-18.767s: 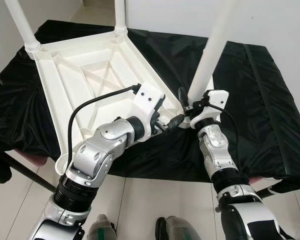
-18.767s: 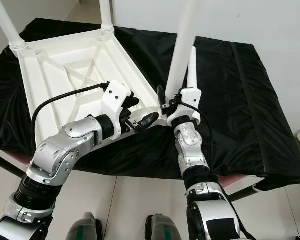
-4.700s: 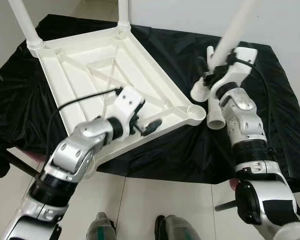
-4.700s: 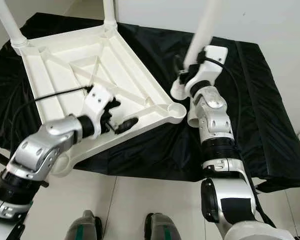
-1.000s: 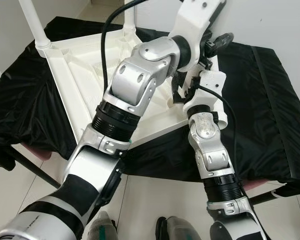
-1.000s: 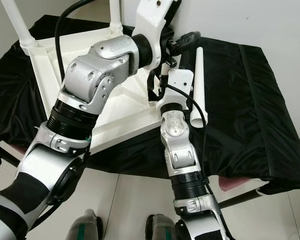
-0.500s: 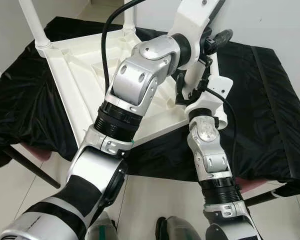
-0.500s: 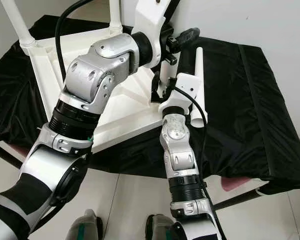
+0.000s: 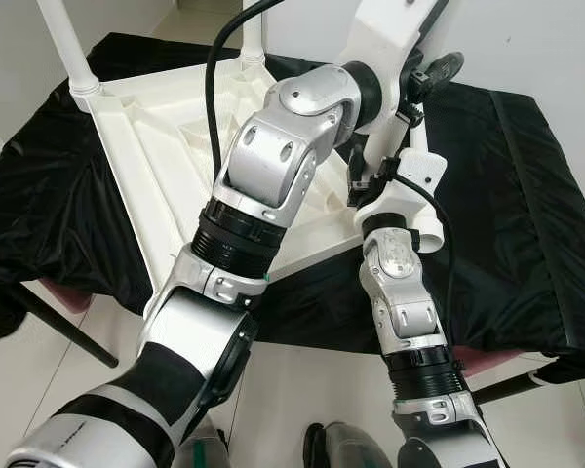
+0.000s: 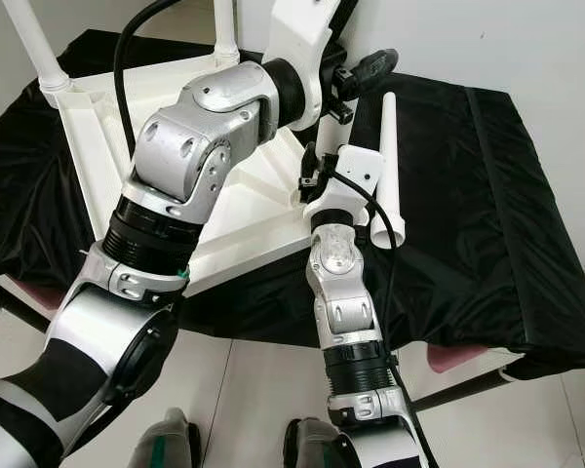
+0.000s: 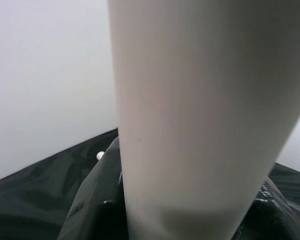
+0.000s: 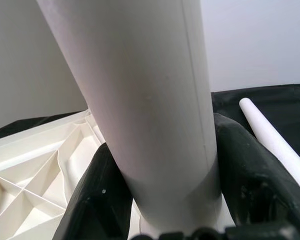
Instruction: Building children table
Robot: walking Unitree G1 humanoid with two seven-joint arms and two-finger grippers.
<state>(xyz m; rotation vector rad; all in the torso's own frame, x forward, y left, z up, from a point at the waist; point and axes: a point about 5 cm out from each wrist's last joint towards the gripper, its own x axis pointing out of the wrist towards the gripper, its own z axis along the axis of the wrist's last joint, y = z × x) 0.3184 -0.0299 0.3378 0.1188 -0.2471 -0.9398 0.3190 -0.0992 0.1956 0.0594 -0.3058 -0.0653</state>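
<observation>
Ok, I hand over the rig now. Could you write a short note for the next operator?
Left tool: shut on the third leg, higher up.
Right tool: shut on the same leg near its base.
The table top lies upside down on the black cloth.
Done: two legs stand in the far corners.
Left: the third leg stands at the near right corner; whether it is fully seated cannot be told. The fourth leg lies loose on the cloth.
</observation>
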